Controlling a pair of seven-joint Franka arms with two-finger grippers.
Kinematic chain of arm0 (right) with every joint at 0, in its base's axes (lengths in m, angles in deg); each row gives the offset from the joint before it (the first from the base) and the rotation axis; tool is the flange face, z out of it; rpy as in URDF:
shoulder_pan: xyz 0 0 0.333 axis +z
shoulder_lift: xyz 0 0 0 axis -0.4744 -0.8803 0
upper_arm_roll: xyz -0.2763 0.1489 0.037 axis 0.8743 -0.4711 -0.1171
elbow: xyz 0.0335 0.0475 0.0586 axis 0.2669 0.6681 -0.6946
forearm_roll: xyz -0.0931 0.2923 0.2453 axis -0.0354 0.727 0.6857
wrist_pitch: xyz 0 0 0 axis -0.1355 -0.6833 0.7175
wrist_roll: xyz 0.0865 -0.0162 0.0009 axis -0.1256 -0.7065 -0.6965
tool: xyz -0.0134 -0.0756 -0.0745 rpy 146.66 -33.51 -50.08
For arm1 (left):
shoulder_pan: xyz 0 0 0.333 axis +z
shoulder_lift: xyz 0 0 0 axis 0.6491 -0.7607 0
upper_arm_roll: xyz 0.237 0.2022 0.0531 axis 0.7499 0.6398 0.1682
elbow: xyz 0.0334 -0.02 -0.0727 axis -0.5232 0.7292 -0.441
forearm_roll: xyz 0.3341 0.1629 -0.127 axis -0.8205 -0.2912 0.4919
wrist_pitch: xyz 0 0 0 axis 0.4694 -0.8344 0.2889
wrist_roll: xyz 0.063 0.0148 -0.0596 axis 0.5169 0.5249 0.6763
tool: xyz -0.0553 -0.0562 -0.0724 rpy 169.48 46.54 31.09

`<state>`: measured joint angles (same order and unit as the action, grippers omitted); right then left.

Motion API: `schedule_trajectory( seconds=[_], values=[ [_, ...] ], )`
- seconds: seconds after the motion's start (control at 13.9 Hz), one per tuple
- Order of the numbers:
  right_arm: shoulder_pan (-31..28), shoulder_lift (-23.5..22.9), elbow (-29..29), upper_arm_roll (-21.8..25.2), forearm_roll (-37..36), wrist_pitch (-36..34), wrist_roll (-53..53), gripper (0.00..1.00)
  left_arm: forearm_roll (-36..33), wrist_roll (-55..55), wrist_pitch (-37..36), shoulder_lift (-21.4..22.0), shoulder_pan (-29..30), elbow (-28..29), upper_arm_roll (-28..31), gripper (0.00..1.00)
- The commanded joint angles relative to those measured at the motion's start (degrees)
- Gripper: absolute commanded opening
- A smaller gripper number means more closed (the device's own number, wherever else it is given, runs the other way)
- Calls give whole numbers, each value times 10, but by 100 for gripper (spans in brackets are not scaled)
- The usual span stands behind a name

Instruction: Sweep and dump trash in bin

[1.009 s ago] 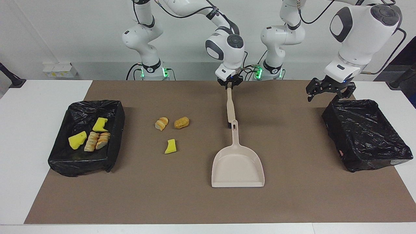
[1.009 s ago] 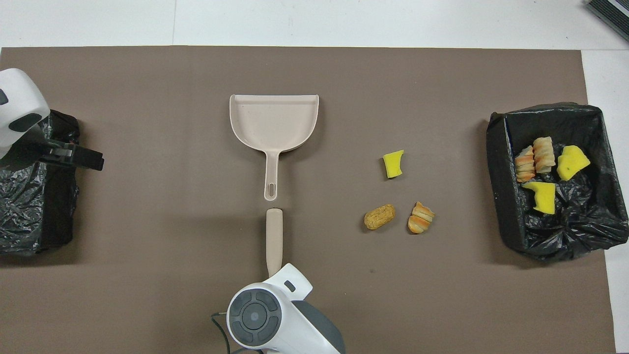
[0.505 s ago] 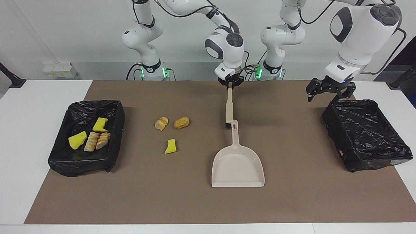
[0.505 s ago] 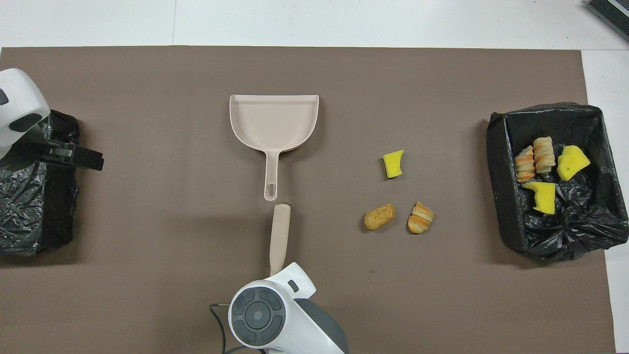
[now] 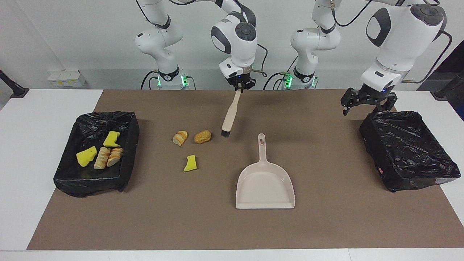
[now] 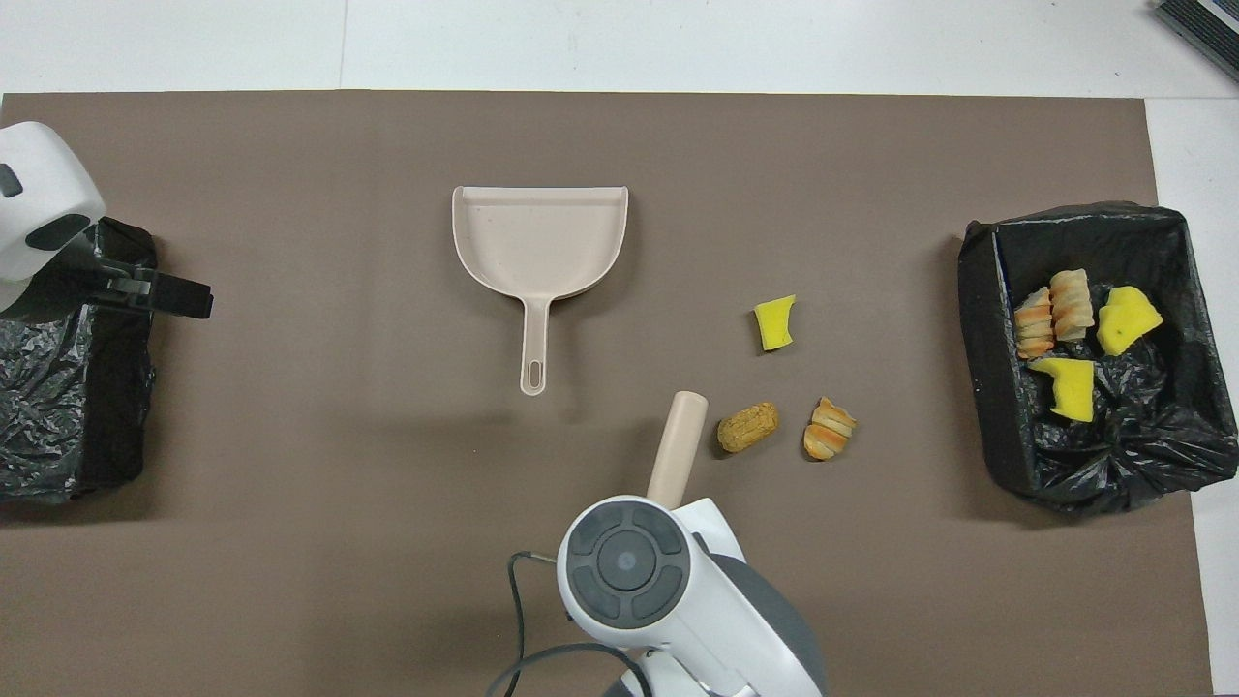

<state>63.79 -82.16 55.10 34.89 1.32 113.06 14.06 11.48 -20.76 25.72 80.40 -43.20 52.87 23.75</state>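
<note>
Loose trash (image 5: 189,146) — yellow sponge wedge, two tan bread-like lumps

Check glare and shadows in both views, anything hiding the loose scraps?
Facing view: crinkled black bag-lined bin shows specular glints; beige brush casts a soft shadow on the brown mat. Overhead view: light is even, and the three loose scraps stay unshadowed and sharp.

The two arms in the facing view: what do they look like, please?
Both arms are glossy white with dark grey joint caps and black cables looping along them. Each base shows a green light. The right hand and left hand are black, two-fingered.
</note>
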Motion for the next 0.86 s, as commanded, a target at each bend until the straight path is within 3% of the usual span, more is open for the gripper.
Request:
schedule_trajectory(
  seconds=[0.0, 0.22, 0.65, 0.79],
  values=[
    [-37, 49, 91, -4, -11, 2, 28, 0, 15, 18, 33, 0, -16, 8, 5, 100],
    [-71, 68, 130, -4, -39, -3, 55, 0, 21, 78, 76, -26, -64, 8, 6, 100],
    [-117, 68, 146, -5, -58, -6, 85, 0, 18, 221, 169, -148, -217, 13, 6, 100],
    [-134, 74, 163, -7, -58, 8, 78, 0, 18, 249, 210, -153, -224, 54, -5, 100]
  ],
)
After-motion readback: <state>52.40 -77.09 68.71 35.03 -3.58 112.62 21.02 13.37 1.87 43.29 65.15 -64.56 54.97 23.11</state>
